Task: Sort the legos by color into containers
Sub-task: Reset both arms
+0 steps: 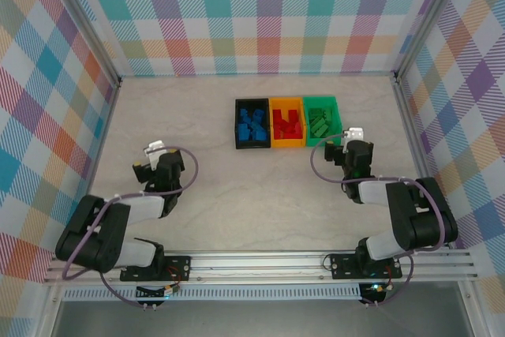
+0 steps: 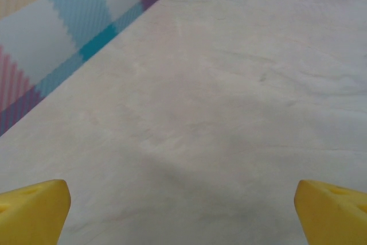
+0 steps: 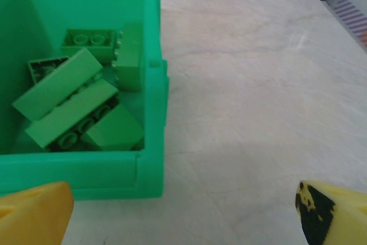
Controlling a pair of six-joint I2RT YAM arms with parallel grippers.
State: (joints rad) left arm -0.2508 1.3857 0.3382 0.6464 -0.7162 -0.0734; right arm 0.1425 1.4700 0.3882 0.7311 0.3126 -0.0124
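The legos [image 1: 286, 125], probably light, rigid and slick, best pinched across their flat sides, lie sorted blue, red and green inside the containers [image 1: 287, 100], while the left gripper [image 1: 155, 150] and right gripper [image 1: 353, 135] hold their jaws wide and empty.

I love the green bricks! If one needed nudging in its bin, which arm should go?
Probably the right arm. Its open jaws sit just beside the green bin, green bricks close in its wrist view. The left arm sits farther away across the table.
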